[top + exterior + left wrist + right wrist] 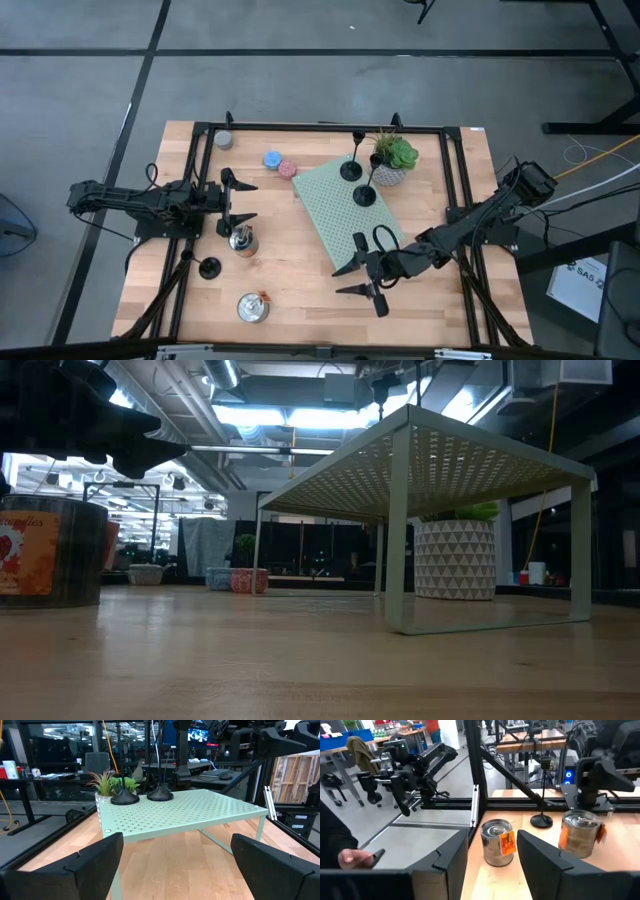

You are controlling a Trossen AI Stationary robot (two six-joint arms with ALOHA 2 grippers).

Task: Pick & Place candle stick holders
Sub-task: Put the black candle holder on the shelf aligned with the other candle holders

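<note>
Two matte-black candle stick holders [351, 170] [364, 195] stand on their round bases on the green perforated shelf [330, 215]; they also show in the left wrist view [125, 797] [160, 795]. A third holder [209, 267] stands on the table at the near left and also shows in the right wrist view [541, 820]. My left gripper [238, 200] is open and empty, left of the shelf, pointing at it. My right gripper [352, 279] is open and empty at the shelf's near corner, pointing toward the table's left.
Two silver tins [242, 240] [253, 307] stand near the third holder. A blue candle [272, 159] and a pink candle [288, 169] lie far left of the shelf. A potted plant [393, 160] stands at its far right. A person's hand [357, 857] shows beyond the table.
</note>
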